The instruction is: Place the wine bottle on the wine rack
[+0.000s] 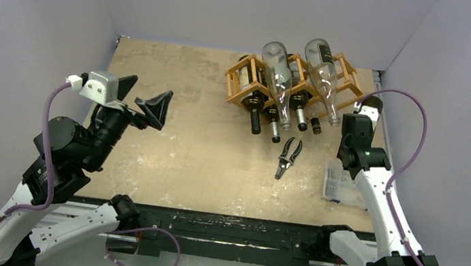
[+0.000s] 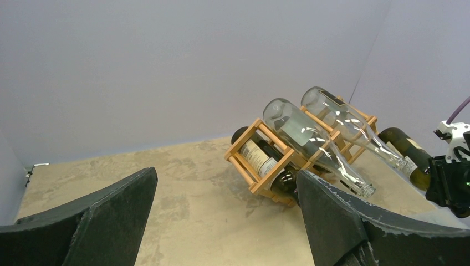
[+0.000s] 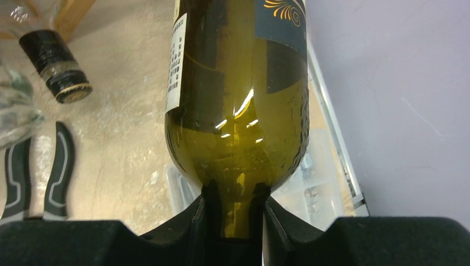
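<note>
Right arm [image 1: 376, 193] is stretched far along the right wall, wrist tipped toward the wine rack [image 1: 294, 86]. The right jaws are clamped narrow on the neck of the wine bottle [image 3: 238, 83]: olive-green glass, labelled, body pointing away from the wrist. The bottle is just beside the rack's right end, close to the right wall; whether it touches the wood, can't tell.

Left arm [image 1: 73, 146] is folded high at the near left, left jaws spread wide, holding nothing. There's open tabletop [image 1: 167, 158] between it and the rack.

Pliers [image 1: 289, 157] lie just near of the rack, and a clear plastic box [image 1: 336, 184] sits beside the right arm. The rack carries two clear bottles [image 1: 281, 77] on top and dark bottles [image 1: 256, 112] in the cells below.
</note>
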Available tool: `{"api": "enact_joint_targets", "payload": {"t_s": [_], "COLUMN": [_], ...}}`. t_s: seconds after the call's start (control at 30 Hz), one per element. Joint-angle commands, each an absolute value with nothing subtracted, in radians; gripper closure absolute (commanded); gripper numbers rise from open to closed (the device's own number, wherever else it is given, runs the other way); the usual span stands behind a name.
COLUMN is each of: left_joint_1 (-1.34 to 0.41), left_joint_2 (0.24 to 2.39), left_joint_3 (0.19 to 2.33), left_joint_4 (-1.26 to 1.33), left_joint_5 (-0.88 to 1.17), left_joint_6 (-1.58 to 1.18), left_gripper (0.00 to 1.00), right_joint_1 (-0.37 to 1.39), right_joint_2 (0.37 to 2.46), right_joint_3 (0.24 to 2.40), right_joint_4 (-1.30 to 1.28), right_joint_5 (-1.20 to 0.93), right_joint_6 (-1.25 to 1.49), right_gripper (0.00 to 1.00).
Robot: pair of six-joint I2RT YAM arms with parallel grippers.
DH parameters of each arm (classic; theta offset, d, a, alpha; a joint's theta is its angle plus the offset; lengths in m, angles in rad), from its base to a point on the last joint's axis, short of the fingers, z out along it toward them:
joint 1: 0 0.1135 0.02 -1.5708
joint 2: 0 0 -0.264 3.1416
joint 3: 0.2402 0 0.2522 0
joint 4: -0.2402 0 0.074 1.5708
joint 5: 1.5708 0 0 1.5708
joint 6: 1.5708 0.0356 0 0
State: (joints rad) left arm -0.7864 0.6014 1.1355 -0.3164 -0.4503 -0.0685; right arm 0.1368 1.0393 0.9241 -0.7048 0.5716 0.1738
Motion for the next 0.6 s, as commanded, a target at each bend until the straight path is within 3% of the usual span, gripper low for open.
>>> {"api": "enact_joint_targets", "payload": {"t_s": [0.0,0.2,0.57], "left_joint_1": [-0.799,-0.802,-0.805], "left_joint_2": [0.592,0.583,0.569], "left_joint_3": [1.163,1.166,1.16], "left_joint_4": [-0.299,-0.302,-0.302], "left_joint_5": [-0.446,-0.436,-0.436], "left_joint_6": [-0.078,-0.085,-0.087], "left_gripper": [0.03,0.03,0.03], "right_joint_1": [0.146,0.145,0.145], "right_joint_2": [0.982,0.95,0.946], "right_joint_3": [0.971,1.065,1.075], "right_joint_4": [-0.655,-0.79,-0.792], "right_joint_5": [0.497,0.458,0.329], "right_joint_6": [0.22,0.274,0.233], "right_gripper": [1.0,1.0,1.0]}}
